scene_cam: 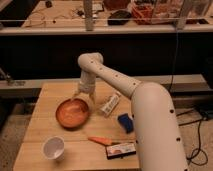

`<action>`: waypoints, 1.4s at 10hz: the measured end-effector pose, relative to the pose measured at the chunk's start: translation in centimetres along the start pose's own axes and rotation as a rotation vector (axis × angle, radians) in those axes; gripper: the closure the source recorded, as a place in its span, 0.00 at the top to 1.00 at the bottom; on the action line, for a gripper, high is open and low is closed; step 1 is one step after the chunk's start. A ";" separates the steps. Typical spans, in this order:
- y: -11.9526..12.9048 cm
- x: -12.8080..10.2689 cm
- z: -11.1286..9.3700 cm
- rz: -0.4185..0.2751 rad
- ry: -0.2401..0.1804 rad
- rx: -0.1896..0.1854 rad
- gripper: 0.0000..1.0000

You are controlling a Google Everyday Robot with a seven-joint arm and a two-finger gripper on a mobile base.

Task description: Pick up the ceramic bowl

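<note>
hanging just over the far rim of the ceramic bowl point(70, 116) on the counter point(44, 127), the end effector point(82, 98) is spread wide, holding nothing.

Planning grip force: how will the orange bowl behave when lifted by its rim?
The bowl looks rigid and glossy, so probably slippery and chip-prone. Wide and shallow, it would likely tilt if lifted from one edge, where the claw hovers over its far rim. It sits flat, so unlikely to roll.
</note>
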 end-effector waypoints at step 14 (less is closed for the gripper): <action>0.6 0.6 4.7 -0.002 -0.006 -0.050 0.75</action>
